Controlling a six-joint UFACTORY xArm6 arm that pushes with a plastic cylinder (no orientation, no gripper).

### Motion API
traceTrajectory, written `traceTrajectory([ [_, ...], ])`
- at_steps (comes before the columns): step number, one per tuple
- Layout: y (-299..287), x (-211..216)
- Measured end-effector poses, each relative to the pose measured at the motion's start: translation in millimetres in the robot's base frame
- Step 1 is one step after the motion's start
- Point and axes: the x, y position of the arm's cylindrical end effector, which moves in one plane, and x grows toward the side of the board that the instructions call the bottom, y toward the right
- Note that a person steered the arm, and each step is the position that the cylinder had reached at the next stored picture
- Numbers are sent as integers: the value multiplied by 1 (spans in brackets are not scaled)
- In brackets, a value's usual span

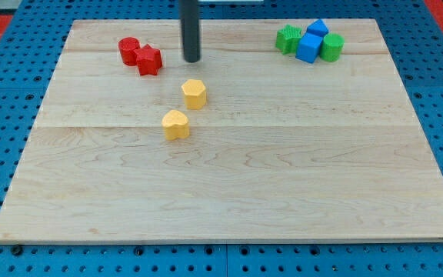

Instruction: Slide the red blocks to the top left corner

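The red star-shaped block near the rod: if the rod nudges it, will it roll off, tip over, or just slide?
Probably just slide: the red star-shaped block sits low and flat on the smooth wooden board. Its points may make it twist when pushed off-centre. It touches the red cylinder, so both would likely move together. My tip stands just to its right in the view.

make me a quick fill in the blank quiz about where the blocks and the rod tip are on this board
1. The two red blocks sit near the view's top ____ corner of the board.
2. My tip stands just to the view's ____ of the red blocks, not touching them.
3. The two ____ blocks lie below my tip, toward the view's bottom.
4. The green blocks and blue blocks cluster at the view's top ____.

Missing words: left; right; yellow; right
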Motion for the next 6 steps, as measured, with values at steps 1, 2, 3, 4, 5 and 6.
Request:
traceTrajectory([
  [1, -61, 0],
  [2, -31, 5],
  [3, -17, 30],
  [4, -68, 33],
  [5, -116, -1],
  [6, -139, -18],
])
